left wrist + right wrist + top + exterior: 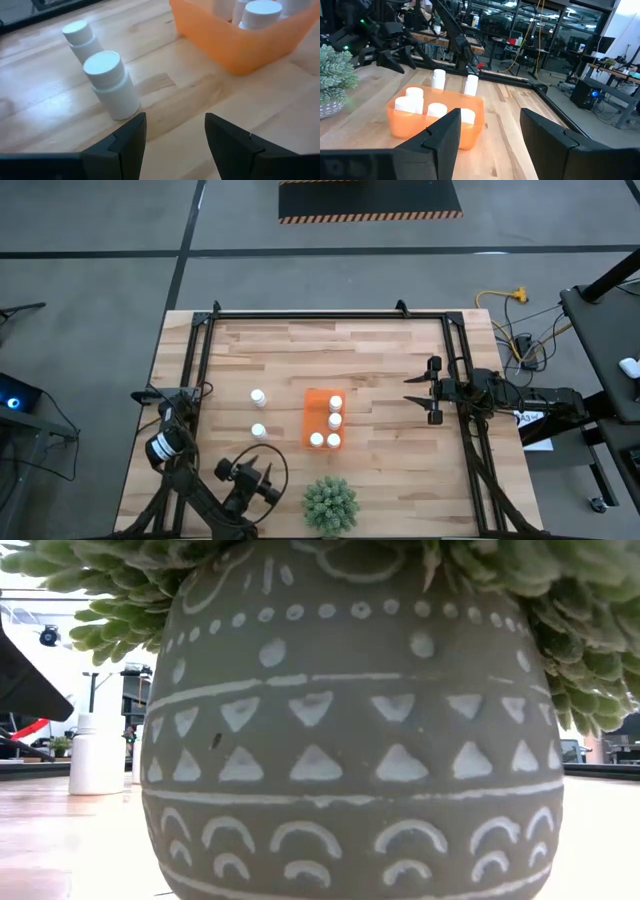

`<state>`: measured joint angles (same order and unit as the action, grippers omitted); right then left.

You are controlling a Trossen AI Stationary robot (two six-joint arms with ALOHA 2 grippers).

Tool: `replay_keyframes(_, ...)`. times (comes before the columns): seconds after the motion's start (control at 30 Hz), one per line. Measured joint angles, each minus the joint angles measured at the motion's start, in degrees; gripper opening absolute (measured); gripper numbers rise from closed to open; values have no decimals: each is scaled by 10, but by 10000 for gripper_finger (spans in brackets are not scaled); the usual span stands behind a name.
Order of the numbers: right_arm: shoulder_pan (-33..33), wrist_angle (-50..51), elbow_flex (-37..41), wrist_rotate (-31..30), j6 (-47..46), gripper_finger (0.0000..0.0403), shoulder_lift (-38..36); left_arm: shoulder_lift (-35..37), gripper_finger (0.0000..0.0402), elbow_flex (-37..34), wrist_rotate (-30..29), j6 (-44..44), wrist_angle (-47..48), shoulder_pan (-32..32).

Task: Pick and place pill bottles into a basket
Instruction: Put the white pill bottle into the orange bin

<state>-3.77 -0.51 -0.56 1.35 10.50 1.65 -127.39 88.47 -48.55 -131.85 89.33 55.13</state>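
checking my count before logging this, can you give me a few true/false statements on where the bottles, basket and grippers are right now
1. Four pill bottles stand in the basket. True.
2. Two bottles on the table stand to the basket's right. False: they stand to its left.
3. The left gripper is shut on a bottle. False: it is open and holds nothing.
4. The right gripper is open, apart from the basket. True.
5. The plant sits inside the basket. False: it stands on the table beside it.

Robotics lab/workshop, concrete floor [90, 220] w/ hazard-striped mat [368, 200], benches w/ monitors [600, 45], yellow cable [497, 297]
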Motion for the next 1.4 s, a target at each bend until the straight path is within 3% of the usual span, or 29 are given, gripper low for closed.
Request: replay_keyframes(1.4,0,0,0,0,0,194,0,0,185,-88,-37,6,7,-32)
